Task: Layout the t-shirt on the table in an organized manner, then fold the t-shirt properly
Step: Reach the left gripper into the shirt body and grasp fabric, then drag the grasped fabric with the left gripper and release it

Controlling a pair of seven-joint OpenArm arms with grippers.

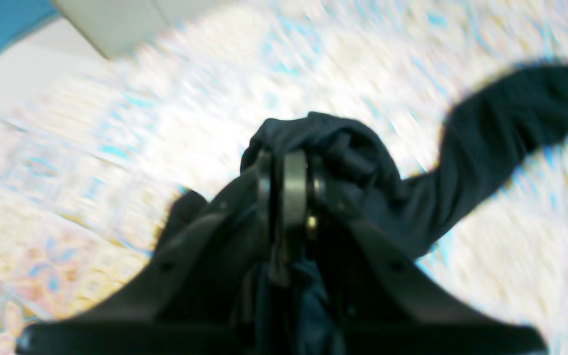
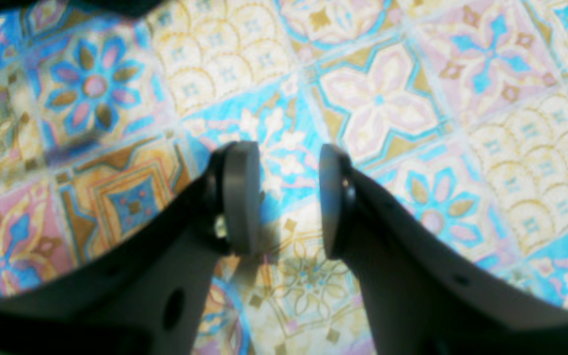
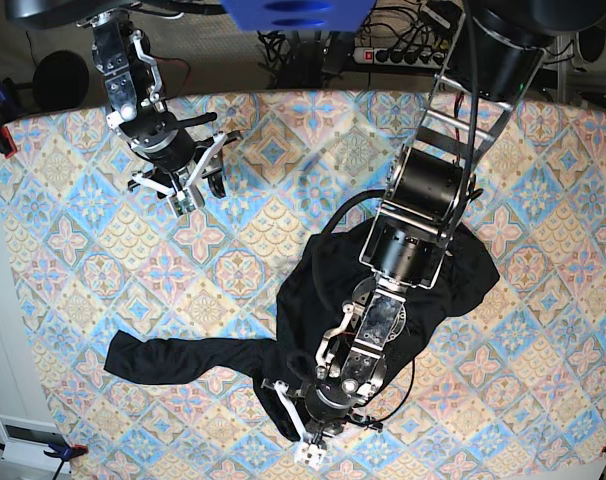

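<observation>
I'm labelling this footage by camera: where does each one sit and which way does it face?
Left wrist: behind the left pincer, looking along it at bunched t-shirt clamped between the jaws.
Right wrist: behind the open, empty right pincer, facing bare table.
Base: overhead, looking down; both arms show.
Shared: base also shows the left pincer, t-shirt, right pincer and table.

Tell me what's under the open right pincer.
Under the right pincer only the patterned table cloth shows, with its shadow between the open jaws. The black t-shirt lies elsewhere, bunched in the shut left pincer. What the cloth covers is hidden.
</observation>
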